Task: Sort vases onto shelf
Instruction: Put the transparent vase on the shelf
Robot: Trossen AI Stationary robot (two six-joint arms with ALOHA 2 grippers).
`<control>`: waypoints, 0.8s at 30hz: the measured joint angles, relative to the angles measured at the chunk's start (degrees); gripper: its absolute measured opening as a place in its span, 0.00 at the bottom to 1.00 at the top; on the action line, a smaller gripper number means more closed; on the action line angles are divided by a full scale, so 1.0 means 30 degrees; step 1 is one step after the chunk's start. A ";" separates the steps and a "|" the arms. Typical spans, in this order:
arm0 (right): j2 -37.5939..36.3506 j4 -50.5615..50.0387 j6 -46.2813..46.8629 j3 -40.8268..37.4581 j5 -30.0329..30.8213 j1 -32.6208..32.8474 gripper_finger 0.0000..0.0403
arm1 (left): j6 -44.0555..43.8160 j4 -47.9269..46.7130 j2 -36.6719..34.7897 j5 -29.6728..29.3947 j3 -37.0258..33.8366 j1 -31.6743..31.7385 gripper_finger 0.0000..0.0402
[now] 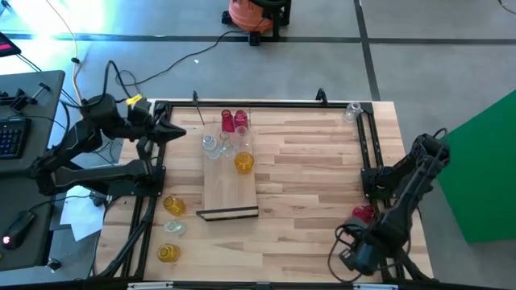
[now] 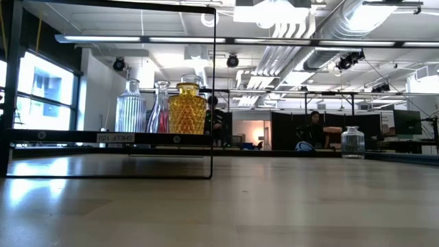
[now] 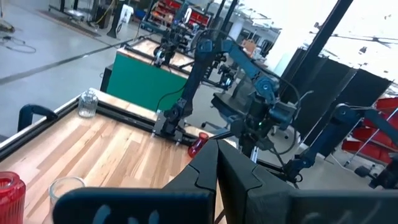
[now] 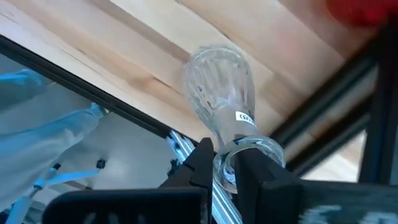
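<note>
The shelf [image 1: 230, 187], a light board with a dark strip at its near end, carries two red vases [image 1: 234, 121], three clear ones [image 1: 211, 145] and an amber one [image 1: 244, 163]. Left of it on the table stand an amber vase [image 1: 174, 205], a clear one [image 1: 172, 228] and another amber one [image 1: 167, 252]. A clear vase [image 1: 352, 111] stands at the far right corner, and a red vase [image 1: 363, 213] stands beside the right arm. My right gripper [image 4: 227, 158], at the near right corner [image 1: 360, 242], is shut on a clear ribbed vase [image 4: 217, 81]. My left gripper [image 3: 217, 174] waits shut, left of the shelf's far end [image 1: 173, 129]. My right gripper pinches the clear vase at its mouth rim [image 4: 249, 149] between the two fingers, which come from above, pointing steeply down. Neck and bulbous body extend below the fingers, over the table's near edge. Whether its base rests on the wood, I cannot tell.
A black metal frame [image 1: 367, 137] runs along the table's edges, and one of its rails [image 4: 323, 118] lies close by the held vase. Bare wood [image 1: 306, 177] lies between the shelf and the right arm.
</note>
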 joint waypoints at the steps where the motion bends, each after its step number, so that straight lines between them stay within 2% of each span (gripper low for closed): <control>1: 0.0021 -0.0014 -0.0539 0.0111 0.0132 -0.0340 0.04 | 0.0000 -0.0001 -0.0121 -0.0006 0.0000 0.0005 0.00; 15: 0.0073 -0.0435 -0.6782 0.1348 0.1049 -0.4807 0.00 | 0.0029 -0.1111 -0.1575 -0.0020 0.0000 0.0007 0.00; 19: 0.0044 -0.1448 -0.8405 0.1961 0.1086 -0.5903 0.00 | 0.0022 -0.1856 -0.1933 -0.0015 0.0000 0.0000 0.00; 24: 0.0043 -0.3437 -1.0384 0.2757 0.2068 -0.7553 0.00 | -0.0057 -0.2152 -0.2277 -0.0015 0.0000 0.0007 0.00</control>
